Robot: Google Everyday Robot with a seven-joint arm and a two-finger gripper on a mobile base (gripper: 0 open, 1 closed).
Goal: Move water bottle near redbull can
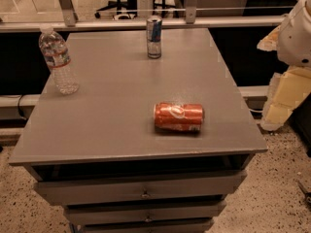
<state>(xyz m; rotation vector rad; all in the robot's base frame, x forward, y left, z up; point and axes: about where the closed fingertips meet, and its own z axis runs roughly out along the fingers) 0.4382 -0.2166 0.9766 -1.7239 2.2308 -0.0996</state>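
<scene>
While the bench (121,89) filled most of the frame, its flat grey top, matte and faintly mottled, carried three things well apart from one another. The bottle (57,59) stood upright at the left edge of the top, in the upper left of the frame. Its long axis ran vertical, leaning a touch toward the upper left as seen, with the white cap uppermost. It was clear ribbed plastic, round in section, with a pale label and a red band around its middle. The redbull can (154,37) stood upright near the far edge of the top, at upper centre: a slim metal cylinder, blue and silver, with a silver top. A wide stretch of bare top lay between the two.

A soda can (178,117) lay on its side right of centre, nearer the front edge, its long axis running left to right across the frame. It was a wider cylinder, glossy orange-red with white marking.

Below the top, grey drawers (143,191) with small knobs filled the lower part of the frame. A pale rail (233,22) crossed behind the bench. At the upper right edge a white, rounded arm (296,30) showed above yellowish foam-like blocks (286,93). Those blocks were the fingers of the gripper, which was wide open and holding nothing. Speckled floor (277,198) showed at the lower corners.
</scene>
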